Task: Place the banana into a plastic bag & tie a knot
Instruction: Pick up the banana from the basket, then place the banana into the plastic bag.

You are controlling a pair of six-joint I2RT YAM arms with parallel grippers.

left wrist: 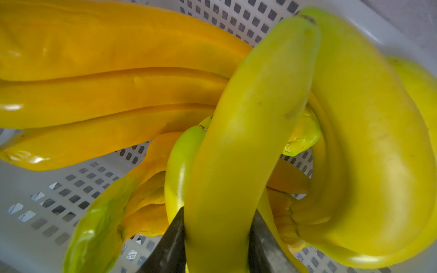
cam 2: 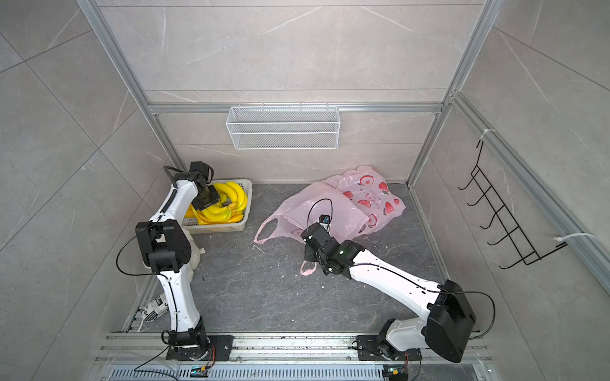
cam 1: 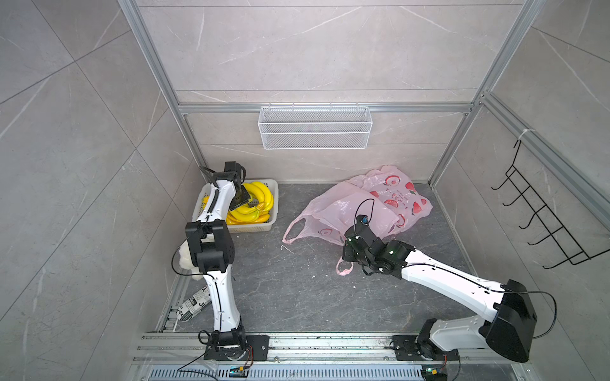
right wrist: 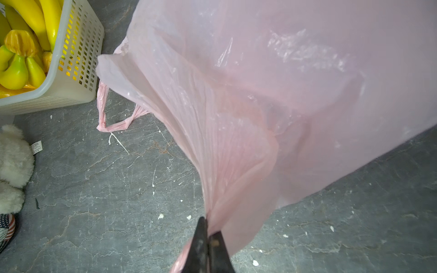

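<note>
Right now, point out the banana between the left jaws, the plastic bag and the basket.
banana (left wrist: 248, 132): left wrist view, middle of the nearest, greenish-yellow fruit.
plastic bag (right wrist: 283, 82): right wrist view, its smooth pink side.
basket (cam 1: 255, 227): a top view, its front wall.

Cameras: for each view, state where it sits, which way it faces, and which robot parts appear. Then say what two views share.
Top views: high above the arms' bases, facing down and forward; left arm, right arm, basket and bag all show.
Left wrist: on the left arm, facing into the basket; left fingers grip a banana.
Right wrist: on the right arm, facing the bag; right fingers, shut, pinch it.
Shared: both wrist views show the basket.
</note>
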